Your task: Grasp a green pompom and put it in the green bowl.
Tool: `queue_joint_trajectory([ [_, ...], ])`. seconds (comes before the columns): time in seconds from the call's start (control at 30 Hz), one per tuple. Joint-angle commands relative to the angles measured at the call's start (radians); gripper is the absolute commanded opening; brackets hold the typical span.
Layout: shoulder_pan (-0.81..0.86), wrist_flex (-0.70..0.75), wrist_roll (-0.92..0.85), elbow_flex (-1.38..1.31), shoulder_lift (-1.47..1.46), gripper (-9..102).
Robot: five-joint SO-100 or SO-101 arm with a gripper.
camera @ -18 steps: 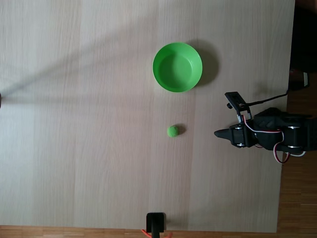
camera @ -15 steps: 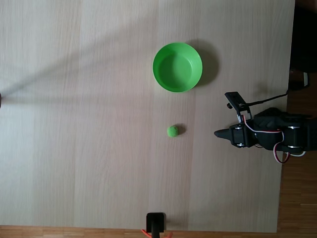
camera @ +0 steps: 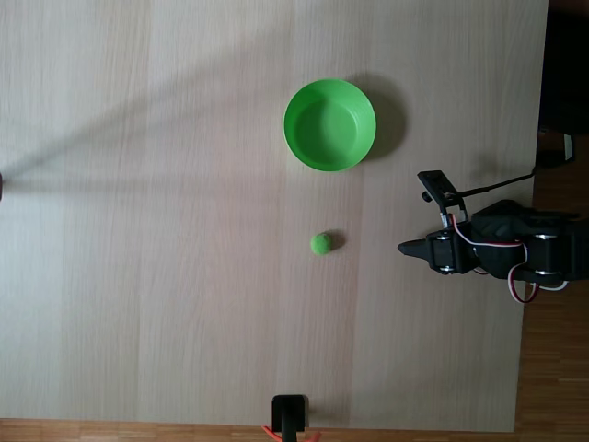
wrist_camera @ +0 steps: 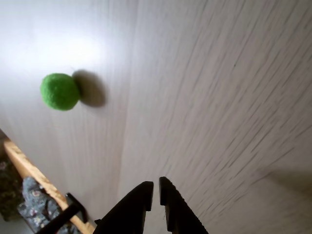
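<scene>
A small fuzzy green pompom (camera: 320, 243) lies on the pale wooden table, below the round green bowl (camera: 329, 124) in the fixed view. The bowl holds nothing. My gripper (camera: 405, 249) sits at the table's right side, its black tip pointing left toward the pompom with a wide gap of bare table between them. In the wrist view the pompom (wrist_camera: 59, 91) lies at the upper left, far from the gripper (wrist_camera: 155, 187), whose two black fingers stand nearly together at the bottom edge with nothing between them.
The table's right edge (camera: 532, 276) runs under the arm's base, with wooden floor beyond it. A black clamp (camera: 289, 414) sits at the table's bottom edge. Long shadows cross the upper left of the table.
</scene>
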Motion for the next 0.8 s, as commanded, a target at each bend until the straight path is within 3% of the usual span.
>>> queue_joint_trajectory([
  [0.0, -0.009, 0.005, -0.003, -0.009, 0.057, 0],
  [0.77, -0.014, -0.006, 0.005, -0.032, 0.055, 0],
])
